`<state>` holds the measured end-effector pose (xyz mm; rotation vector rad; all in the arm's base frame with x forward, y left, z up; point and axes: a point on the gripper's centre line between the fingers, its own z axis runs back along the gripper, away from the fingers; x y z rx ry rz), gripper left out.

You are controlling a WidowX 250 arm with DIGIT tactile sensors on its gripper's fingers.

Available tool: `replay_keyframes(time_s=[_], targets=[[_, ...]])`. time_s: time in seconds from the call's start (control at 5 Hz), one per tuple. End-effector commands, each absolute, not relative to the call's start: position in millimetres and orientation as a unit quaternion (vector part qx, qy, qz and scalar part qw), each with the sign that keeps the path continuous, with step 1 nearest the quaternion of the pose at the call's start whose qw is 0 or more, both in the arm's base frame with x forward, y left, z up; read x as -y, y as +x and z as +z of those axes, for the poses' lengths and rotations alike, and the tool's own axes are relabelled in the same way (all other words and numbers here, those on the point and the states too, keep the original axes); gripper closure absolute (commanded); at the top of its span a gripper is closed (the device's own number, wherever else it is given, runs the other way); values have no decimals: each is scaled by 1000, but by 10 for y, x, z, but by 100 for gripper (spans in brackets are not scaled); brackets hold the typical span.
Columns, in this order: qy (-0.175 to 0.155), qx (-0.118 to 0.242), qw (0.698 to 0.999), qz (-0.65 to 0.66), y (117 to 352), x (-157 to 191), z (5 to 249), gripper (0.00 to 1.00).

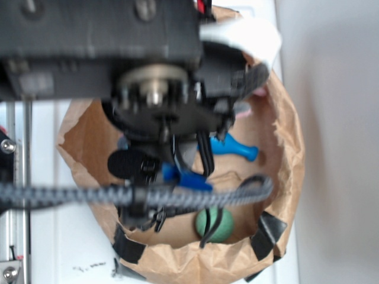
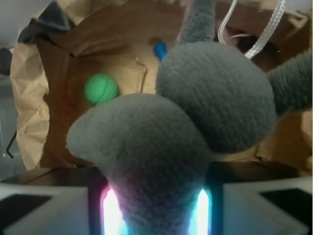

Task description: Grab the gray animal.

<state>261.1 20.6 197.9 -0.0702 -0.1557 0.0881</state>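
The gray animal (image 2: 195, 112), a dark-gray plush, fills the wrist view. Its lower body is pinched between the jaws of my gripper (image 2: 156, 210), which is shut on it. Its rounded head and two long ears (image 2: 198, 19) stick up in front of the camera, with a thin white cord (image 2: 266, 27) trailing off to the upper right. The toy hangs above the floor of a brown paper bag (image 2: 27, 98). In the exterior view the blurred black arm (image 1: 160, 100) covers the gripper and most of the toy.
A blue bottle (image 1: 237, 148) (image 2: 159, 49) and a green ball (image 1: 214, 225) (image 2: 101, 88) lie on the bottom of the paper bag (image 1: 290, 148). The bag's crumpled walls ring the arm. A braided cable (image 1: 71, 194) crosses the exterior view.
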Motion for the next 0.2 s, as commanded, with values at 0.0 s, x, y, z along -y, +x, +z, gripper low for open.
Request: replay_keyframes(time_s=[0.0], targets=[[4, 113, 992, 57, 2593, -321, 2259, 100]])
